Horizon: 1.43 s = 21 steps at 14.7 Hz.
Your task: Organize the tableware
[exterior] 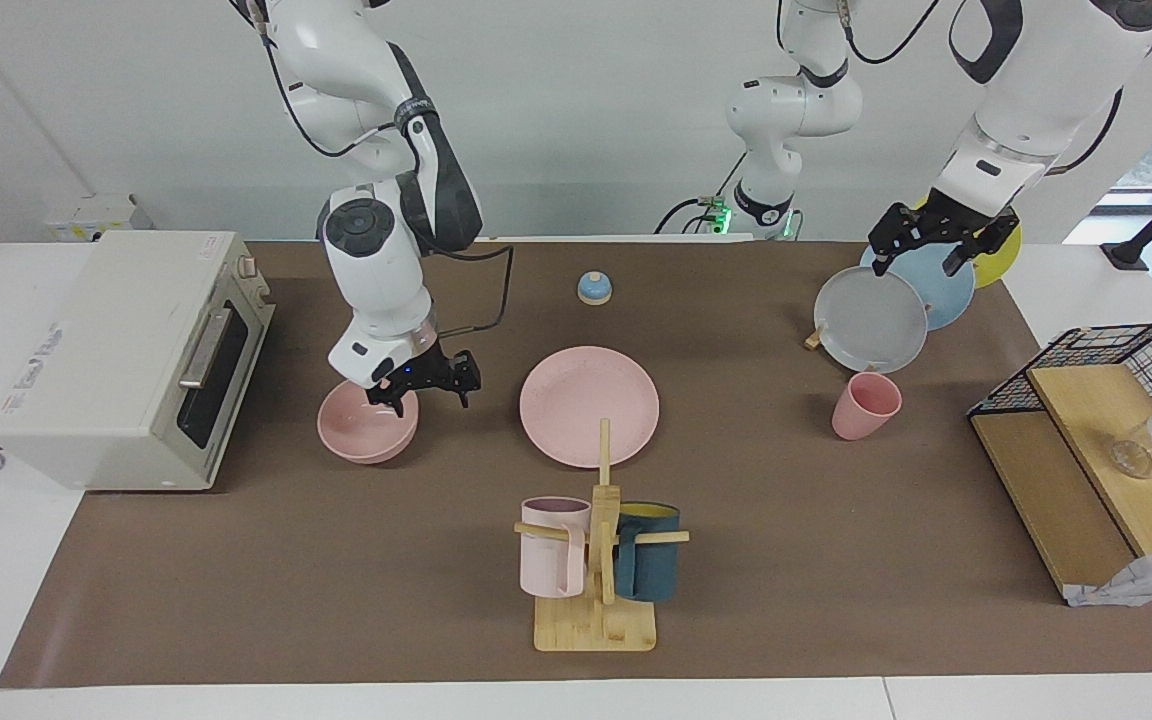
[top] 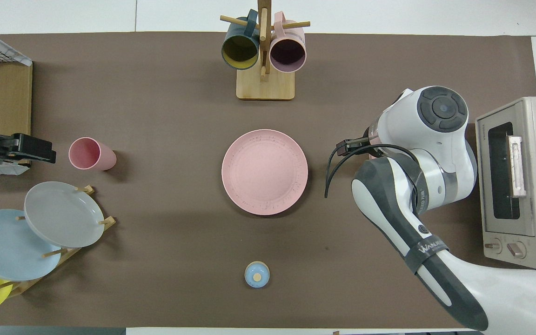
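The salmon-pink bowl sits between the toaster oven and the pink plate. My right gripper is low over the bowl's plate-side rim and open. One fingertip is inside the bowl and the other is outside it. In the overhead view the right arm hides nearly all of the bowl, and the plate shows in full. The pink cup stands upright beside the plate rack, toward the left arm's end. My left gripper waits open, raised beside the racked plates.
A toaster oven stands at the right arm's end. A wooden mug rack with a pale pink mug and a dark blue mug is farther out than the plate. A rack of grey, blue and yellow plates, a wire-and-wood shelf and a small blue knob also stand here.
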Each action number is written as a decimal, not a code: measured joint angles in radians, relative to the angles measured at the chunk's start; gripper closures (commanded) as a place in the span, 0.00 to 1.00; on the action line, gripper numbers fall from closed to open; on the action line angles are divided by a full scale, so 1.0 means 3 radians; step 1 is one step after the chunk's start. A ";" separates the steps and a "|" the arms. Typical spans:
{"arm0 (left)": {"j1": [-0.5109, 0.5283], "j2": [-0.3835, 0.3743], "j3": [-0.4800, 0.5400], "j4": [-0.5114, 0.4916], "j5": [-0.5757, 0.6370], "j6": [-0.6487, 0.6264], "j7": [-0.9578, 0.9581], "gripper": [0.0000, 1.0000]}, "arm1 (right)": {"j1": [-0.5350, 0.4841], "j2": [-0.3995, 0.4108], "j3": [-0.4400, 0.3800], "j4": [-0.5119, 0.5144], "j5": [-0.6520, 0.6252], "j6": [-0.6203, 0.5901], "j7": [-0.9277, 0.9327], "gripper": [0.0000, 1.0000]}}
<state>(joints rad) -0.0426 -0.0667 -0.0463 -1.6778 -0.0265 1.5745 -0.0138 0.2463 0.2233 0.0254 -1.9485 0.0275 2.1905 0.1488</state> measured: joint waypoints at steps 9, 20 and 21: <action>0.0000 0.0000 0.0000 0.0000 0.0000 -0.0002 0.0000 0.00 | -0.0013 0.0074 -0.0027 -0.0146 -0.0165 0.0043 0.0022 0.50; 0.0001 -0.0001 0.0001 0.0000 0.0000 -0.0002 0.0000 0.00 | 0.0063 0.0121 -0.0015 0.0035 -0.0505 -0.0183 0.0043 1.00; 0.0002 -0.0001 0.0001 0.0000 0.0000 -0.0002 -0.0001 0.00 | 0.0146 0.0149 -0.0012 0.0187 -0.0505 -0.0337 0.0077 1.00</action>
<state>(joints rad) -0.0421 -0.0671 -0.0459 -1.6778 -0.0265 1.5739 -0.0139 0.2901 0.2681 0.0220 -1.8924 -0.1241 2.0894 0.1718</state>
